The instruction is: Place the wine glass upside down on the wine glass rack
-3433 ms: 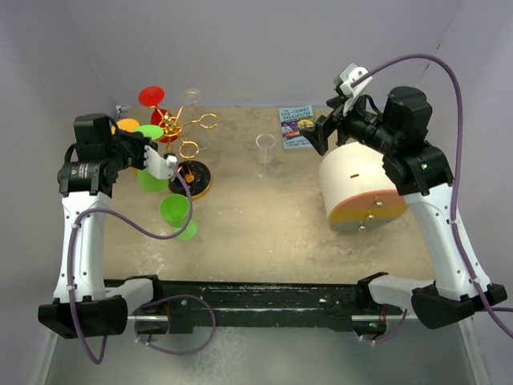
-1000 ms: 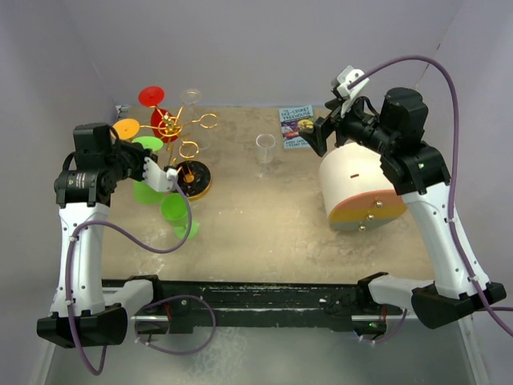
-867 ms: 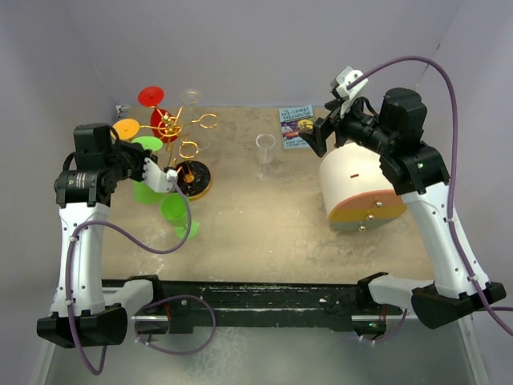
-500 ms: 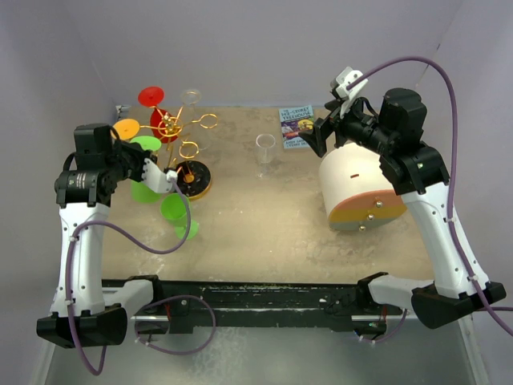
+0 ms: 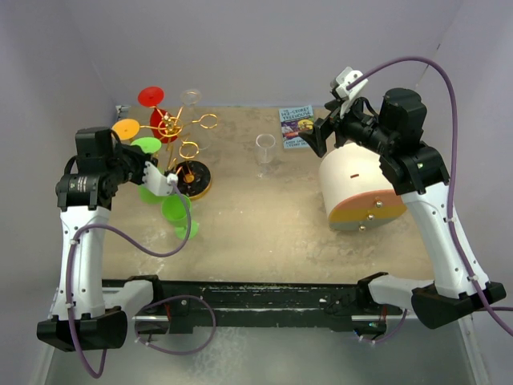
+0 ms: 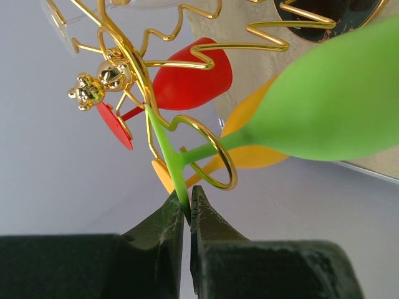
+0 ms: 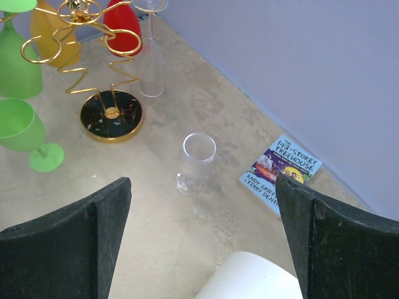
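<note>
Plainly, green wine glass point(image 6: 324, 106) hangs inverted in gold rack point(image 6: 113, 76) loop.

At the fingertips of the left gripper point(image 5: 143, 157): green wine glass point(image 5: 147, 144), upside down, foot up beside a loop of the wine glass rack point(image 5: 170, 124), bowl hanging below. Grip itself hidden from above. Beyond those fingers, on the gold arms: orange glass point(image 5: 126, 128), red glass point(image 5: 151, 97) and 1 clear glass point(image 5: 191, 97), all inverted. Back toward the arm's base, a 2nd green glass point(image 5: 175, 210) upright on the table point(image 5: 264, 216). Far off to the right, the right gripper point(image 5: 315, 136), raised, fingers apart, a small book point(image 5: 295, 120) beside it and 1 clear standing glass point(image 5: 265, 149) to its left.
</note>
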Available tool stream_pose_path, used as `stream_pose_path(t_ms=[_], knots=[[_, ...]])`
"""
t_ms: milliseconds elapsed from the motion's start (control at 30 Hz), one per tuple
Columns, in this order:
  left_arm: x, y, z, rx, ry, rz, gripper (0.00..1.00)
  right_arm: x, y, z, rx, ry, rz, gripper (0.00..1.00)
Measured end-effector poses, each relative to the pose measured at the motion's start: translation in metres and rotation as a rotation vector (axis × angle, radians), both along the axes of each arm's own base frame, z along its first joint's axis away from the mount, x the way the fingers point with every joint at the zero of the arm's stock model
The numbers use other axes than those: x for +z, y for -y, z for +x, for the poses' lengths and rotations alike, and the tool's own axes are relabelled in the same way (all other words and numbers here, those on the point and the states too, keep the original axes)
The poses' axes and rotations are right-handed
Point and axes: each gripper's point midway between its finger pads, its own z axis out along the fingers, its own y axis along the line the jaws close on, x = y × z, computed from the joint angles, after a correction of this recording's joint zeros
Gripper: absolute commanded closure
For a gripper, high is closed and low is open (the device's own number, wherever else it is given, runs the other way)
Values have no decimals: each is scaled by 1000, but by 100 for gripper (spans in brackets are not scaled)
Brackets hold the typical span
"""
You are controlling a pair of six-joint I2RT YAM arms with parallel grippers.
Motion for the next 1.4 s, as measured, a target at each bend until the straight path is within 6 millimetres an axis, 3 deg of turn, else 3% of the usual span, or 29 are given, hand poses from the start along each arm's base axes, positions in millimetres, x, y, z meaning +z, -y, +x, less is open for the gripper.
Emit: stream_pose_path(t_ms=[633, 933, 1100, 1400], knots=[[-8, -2, -8, 11, -31, 9, 75, -4, 0, 1, -1, -8, -3, 0], [-5, -4, -8, 15, -24, 25, 61, -5, 1, 1, -4, -9, -4, 0], [-22, -9, -18, 37, -107, 38, 55, -5, 1, 1, -5, -9, -4, 0], [-25, -11, -22, 46, -129, 45, 47, -5, 1, 1, -4, -9, -4, 0]])
